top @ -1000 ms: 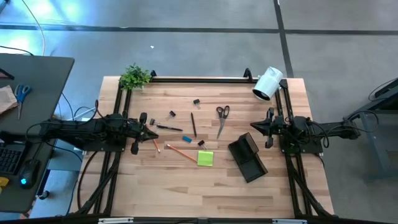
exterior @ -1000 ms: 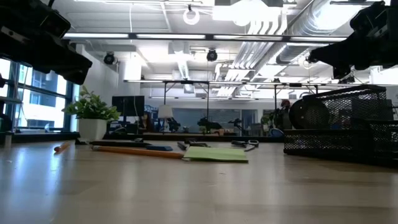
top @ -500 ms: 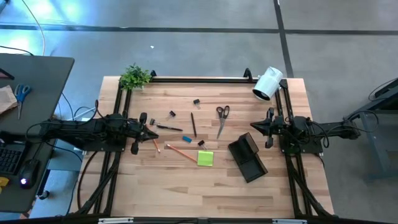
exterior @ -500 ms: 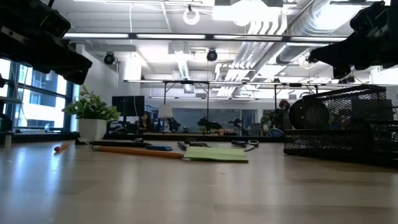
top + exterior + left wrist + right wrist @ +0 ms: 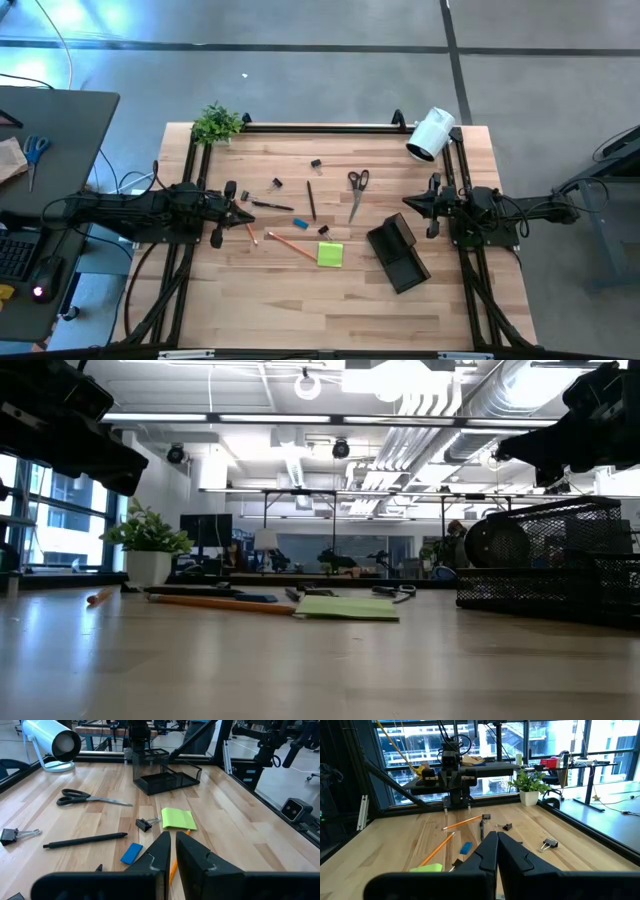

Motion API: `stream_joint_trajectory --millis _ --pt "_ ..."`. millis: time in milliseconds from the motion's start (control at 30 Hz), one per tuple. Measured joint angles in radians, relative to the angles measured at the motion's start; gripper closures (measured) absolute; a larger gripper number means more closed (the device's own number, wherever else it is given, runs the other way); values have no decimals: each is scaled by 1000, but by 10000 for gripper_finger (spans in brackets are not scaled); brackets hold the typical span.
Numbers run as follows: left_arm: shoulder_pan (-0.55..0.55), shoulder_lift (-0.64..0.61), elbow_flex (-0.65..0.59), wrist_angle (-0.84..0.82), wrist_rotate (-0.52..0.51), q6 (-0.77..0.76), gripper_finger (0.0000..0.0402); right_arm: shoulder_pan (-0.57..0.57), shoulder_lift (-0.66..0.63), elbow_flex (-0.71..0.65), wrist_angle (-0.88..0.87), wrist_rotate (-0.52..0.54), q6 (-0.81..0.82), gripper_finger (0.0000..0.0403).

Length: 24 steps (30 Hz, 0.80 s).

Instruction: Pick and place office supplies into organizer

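Note:
The black mesh organizer [image 5: 398,255] stands on the table right of centre, also in the left wrist view [image 5: 165,775]. Spread across the middle lie black-handled scissors [image 5: 356,190], two dark pens [image 5: 311,200], an orange pencil [image 5: 291,245], a lime-green sticky-note pad [image 5: 330,254], a small blue piece [image 5: 300,223] and black clips [image 5: 316,163]. My left gripper [image 5: 245,213] hovers shut at the table's left side, above a second pencil [image 5: 250,233]. My right gripper [image 5: 408,200] hovers shut at the right side, just beyond the organizer. Neither holds anything.
A white desk lamp [image 5: 430,135] sits at the far right corner and a small potted plant [image 5: 216,123] at the far left corner. Black frame rails [image 5: 320,127] run along the far edge and both sides. Bare wood lies toward the near edge [image 5: 330,315].

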Motion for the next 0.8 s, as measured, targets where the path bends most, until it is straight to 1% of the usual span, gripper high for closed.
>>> stream_joint_trajectory --millis 600,700,800 --pt "0 0 0 13 5 -18 383 0 0 0 0 0 0 402" --pt "0 0 0 75 -26 -20 383 0 0 0 0 0 0 402" --pt "0 0 0 172 -30 -33 383 0 0 0 2 0 8 402"
